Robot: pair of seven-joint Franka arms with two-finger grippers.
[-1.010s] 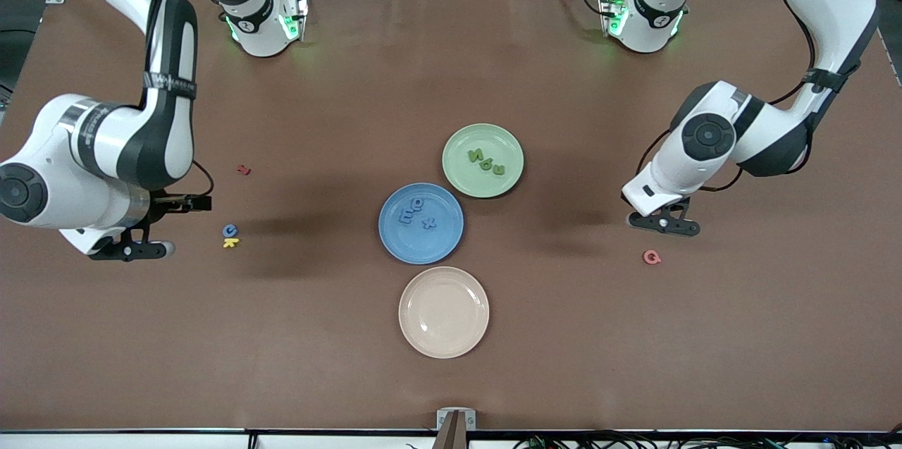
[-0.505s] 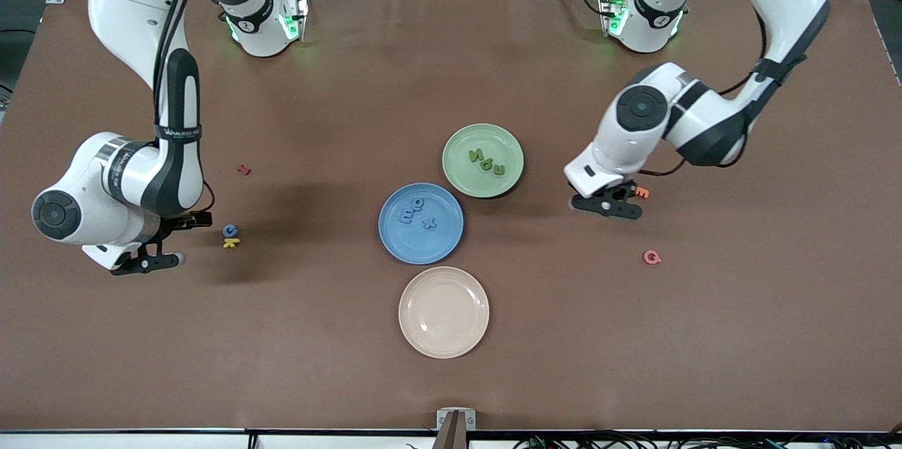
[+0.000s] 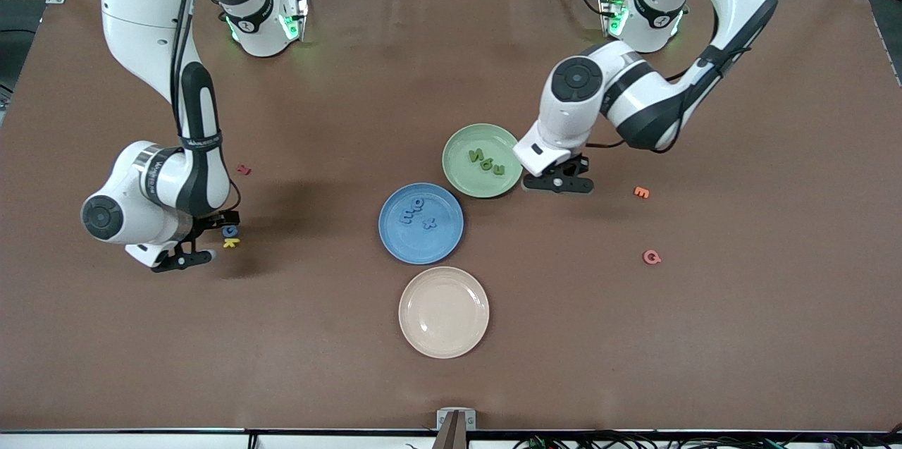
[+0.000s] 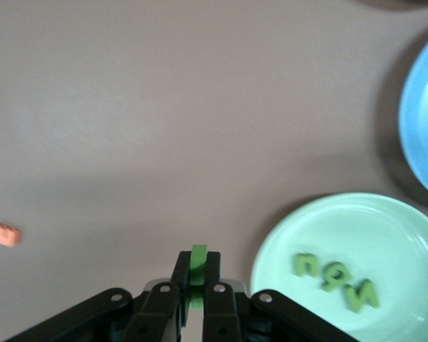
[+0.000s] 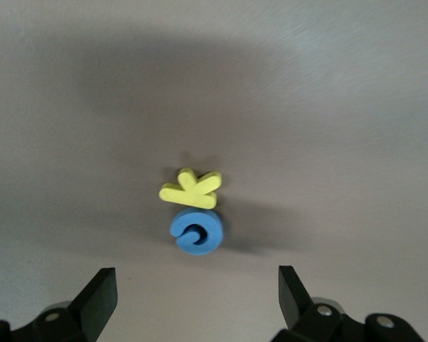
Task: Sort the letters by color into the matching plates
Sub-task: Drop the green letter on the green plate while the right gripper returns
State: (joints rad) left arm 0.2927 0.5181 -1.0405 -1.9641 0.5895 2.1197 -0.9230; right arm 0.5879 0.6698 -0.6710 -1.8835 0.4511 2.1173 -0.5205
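- Holding a dark green letter (image 4: 198,274) clamped edge-on in the left gripper (image 3: 558,183), just beside the pale green plate (image 3: 458,142), off its rim toward the left arm's end of the worktop (image 3: 352,82).
- Needing, by judgement, only a short shift from there over that rim, toward the three green letters (image 3: 487,163) already lying in the plate.
- Hanging with fingers wide apart, the right gripper (image 3: 182,261) over bare worktop, close to the blue letter (image 3: 230,230) and the yellow letter (image 3: 230,242).
- Touching each other, blue and yellow, with the blue one farther from the front camera; in the right wrist view both lying ahead of the open fingers (image 5: 100,296), not yet between them.
- Sitting well apart from that pair, the blue plate (image 3: 394,241), already carrying three blue letters (image 3: 416,212); right arm plainly the nearer one for this pick.
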